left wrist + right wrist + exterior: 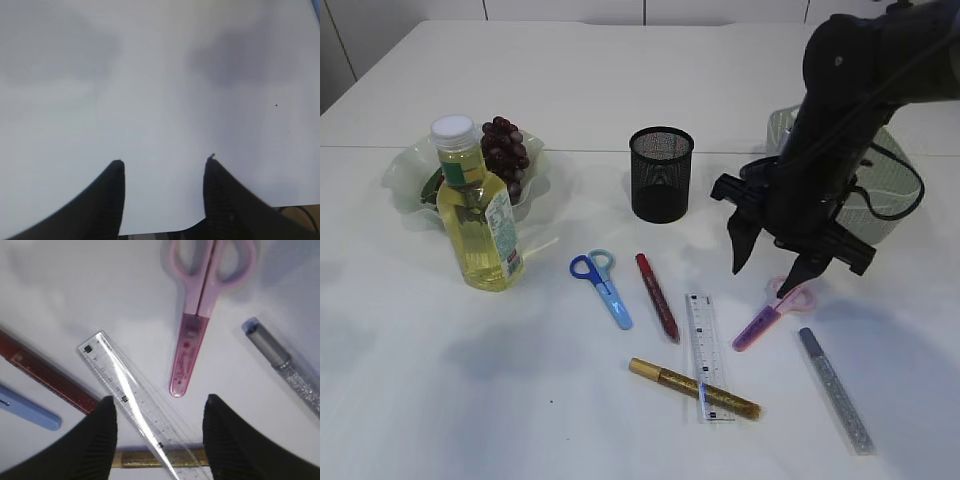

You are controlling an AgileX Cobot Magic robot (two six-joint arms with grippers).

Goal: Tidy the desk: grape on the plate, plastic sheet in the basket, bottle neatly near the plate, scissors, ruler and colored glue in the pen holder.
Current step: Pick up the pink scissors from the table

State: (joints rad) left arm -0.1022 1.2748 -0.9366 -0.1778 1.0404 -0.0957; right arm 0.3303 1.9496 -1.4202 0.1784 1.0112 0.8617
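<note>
Nearest to me I see the gold glue stick point(694, 389) lying under the near end of the clear ruler point(705, 352), and at the right the silver glue stick point(835, 389). A little farther lie the red glue stick point(657, 296), the blue scissors point(603, 285) and the pink scissors point(772, 312), all flat on the white table point(440, 400).

My right gripper point(770, 270) hangs just above the pink scissors with its fingers spread and holding nothing. My left gripper point(165, 167) is also released, over bare table.

On the left stands the bottle point(476, 210), upright, just in front of the plate point(405, 185), where the grape point(506, 152) already lies. Farther, in the middle, stands the black pen holder point(661, 173). The basket point(895, 190) is far right, partly hidden behind the arm.
</note>
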